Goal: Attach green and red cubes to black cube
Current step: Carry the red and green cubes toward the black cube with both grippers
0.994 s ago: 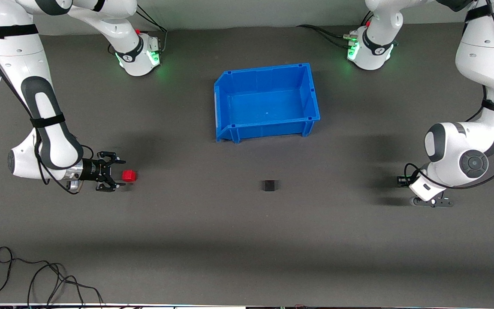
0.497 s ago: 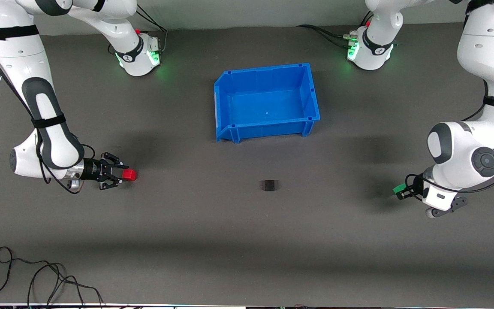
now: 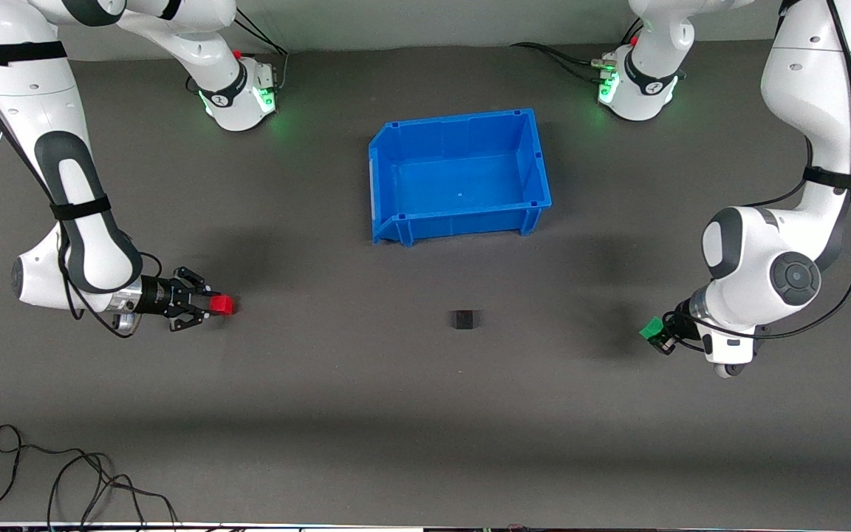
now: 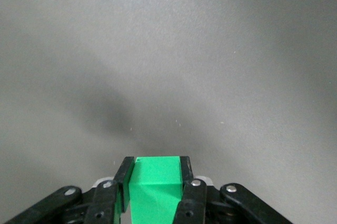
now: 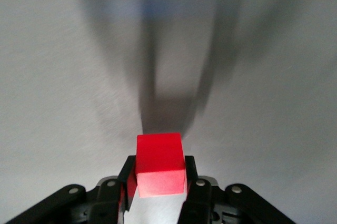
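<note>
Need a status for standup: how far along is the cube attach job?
Done: both pickups. The left gripper is shut on the green cube, raised over the table at the left arm's end; the right gripper is shut on the red cube at the right arm's end. In hand: neither cube has reached the black cube, which sits alone nearer the camera than the blue bin. Left: both attachments.

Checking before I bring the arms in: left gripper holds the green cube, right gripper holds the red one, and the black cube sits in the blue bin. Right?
Not quite. The front view shows the black cube on the table, nearer the camera than the bin. The rest holds: left gripper on green cube, right gripper on red cube.
</note>
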Controlling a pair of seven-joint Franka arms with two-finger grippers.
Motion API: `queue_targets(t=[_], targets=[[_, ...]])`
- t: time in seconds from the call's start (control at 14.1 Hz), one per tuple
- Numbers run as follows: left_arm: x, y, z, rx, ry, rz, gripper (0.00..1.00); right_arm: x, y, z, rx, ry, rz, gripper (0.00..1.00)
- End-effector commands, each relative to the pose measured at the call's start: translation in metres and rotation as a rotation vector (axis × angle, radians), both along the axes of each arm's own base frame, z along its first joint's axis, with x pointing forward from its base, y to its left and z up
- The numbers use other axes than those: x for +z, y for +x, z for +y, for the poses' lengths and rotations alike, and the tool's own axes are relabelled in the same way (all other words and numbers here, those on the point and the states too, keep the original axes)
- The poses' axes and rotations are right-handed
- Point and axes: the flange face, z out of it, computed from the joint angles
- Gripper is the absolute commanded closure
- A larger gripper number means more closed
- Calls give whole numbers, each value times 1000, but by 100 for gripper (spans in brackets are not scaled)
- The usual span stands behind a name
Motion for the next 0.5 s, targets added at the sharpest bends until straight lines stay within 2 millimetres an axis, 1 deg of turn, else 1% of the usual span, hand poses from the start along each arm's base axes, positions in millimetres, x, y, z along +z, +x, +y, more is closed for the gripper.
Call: queue_targets(t=[0.0,0.07,0.21,0.36,0.43], targets=[[20,6,-17,76,0,50,100,34,26,33,-25,27,-5,73],[23,6,-26,100,0,52,100,44,34,51,-36,26,3,73],[23,6,-40,200,-1,58,100,58,47,98,-47,16,13,73],[22,8,-61,309,-1,65,100,73,62,154,-71,2,13,73],[19,7,-72,328,0,74,100,75,68,180,-87,-10,5,73]])
